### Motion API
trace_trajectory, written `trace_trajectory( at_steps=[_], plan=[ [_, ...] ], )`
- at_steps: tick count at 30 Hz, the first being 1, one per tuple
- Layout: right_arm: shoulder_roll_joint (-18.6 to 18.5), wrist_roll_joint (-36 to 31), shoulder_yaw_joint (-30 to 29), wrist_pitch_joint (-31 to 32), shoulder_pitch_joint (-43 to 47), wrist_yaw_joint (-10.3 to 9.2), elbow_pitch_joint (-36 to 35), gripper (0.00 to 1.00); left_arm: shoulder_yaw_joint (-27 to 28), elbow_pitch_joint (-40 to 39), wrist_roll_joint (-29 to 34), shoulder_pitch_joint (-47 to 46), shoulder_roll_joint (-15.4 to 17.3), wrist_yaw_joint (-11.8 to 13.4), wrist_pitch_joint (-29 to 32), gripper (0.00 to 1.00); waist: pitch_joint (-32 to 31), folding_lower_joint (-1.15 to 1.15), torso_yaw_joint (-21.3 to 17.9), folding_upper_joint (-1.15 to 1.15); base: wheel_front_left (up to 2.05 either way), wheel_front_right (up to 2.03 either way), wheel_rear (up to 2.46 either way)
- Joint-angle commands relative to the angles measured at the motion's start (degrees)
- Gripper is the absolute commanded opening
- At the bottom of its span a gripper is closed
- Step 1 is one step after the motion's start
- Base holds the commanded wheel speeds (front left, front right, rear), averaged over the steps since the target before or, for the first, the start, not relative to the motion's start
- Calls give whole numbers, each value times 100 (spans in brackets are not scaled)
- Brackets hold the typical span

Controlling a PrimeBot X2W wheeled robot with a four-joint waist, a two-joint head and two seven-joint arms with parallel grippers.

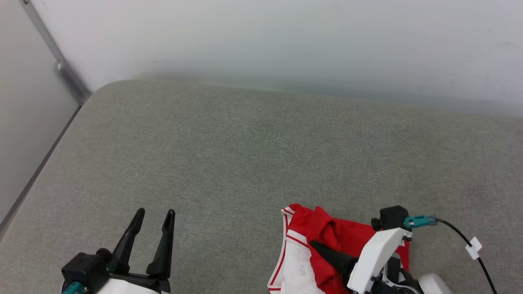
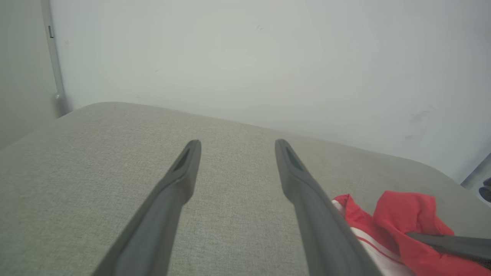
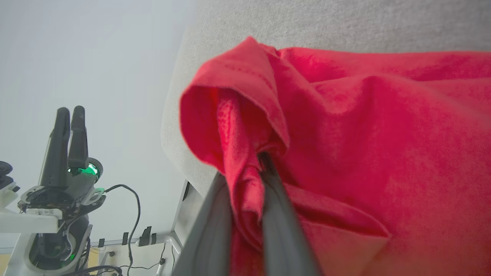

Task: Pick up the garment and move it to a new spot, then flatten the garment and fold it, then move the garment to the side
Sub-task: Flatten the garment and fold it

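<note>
Red jersey (image 1: pixel 327 234): bunched on grey fabric cushion (image 1: pixel 245 155), 5 o'clock in head view.
Right gripper (image 3: pixel 245 172): clamped on a jersey fold.
Left gripper (image 1: pixel 155 213): fingers apart, empty; jersey at its 3 o'clock.

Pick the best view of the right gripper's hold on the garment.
The right wrist view: close up, the right gripper pinches a fold of the garment. The head view shows it bunched, the pinch unclear; the left wrist view catches one red corner.

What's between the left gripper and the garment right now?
Just bare grey fabric surface lies between the open left gripper and the garment; the head view shows it best.
</note>
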Motion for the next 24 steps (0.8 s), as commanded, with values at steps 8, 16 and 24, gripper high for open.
trace_trajectory(
  at_steps=[8,16,24],
  plan=[
    [5,285,513,-450,-595,0,777,100,52,51,-64,68,-11,-7,-12,100,-33,0,74,0,0,0,0],
    [2,398,1059,-314,-712,0,387,100,76,19,-19,85,24,-7,-12,100,-116,0,-221,0,0,0,0],
    [4,-1233,-10,-118,-905,0,-17,100,56,-31,-5,-6,18,-7,-12,100,-35,0,-598,0,0,0,0]
  ],
)
